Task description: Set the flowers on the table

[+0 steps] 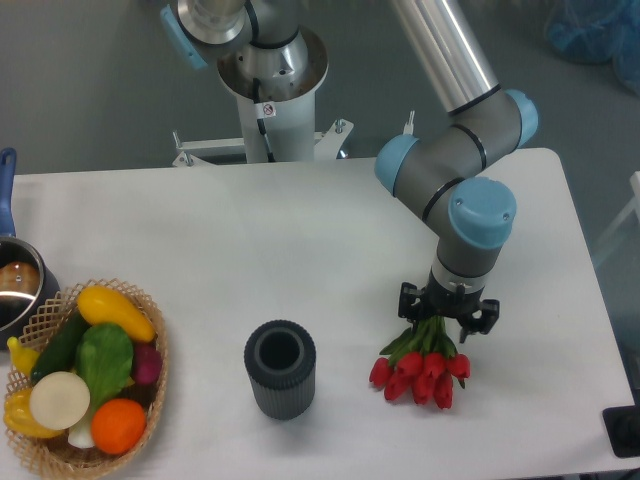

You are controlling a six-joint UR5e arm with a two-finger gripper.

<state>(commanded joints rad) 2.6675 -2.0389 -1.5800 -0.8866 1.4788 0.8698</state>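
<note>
A: What do you count, from the left?

B: One dark pot (15, 285) at the left edge. Then one woven basket (150, 395) with vegetables; I cannot count them all exactly. Then one dark ribbed vase (280, 370), standing upright.

A: And the flowers?

B: One bunch of red flowers (422, 372), right of the vase and apart from it. I see about seven red heads. They point to the front edge, low over the table (300, 230); whether they touch it I cannot tell.

A: The gripper?

B: One gripper (447, 316), its jaws open around the green stems.

A: The surface?

B: One white table with rounded corners. Behind it is gray floor.
</note>
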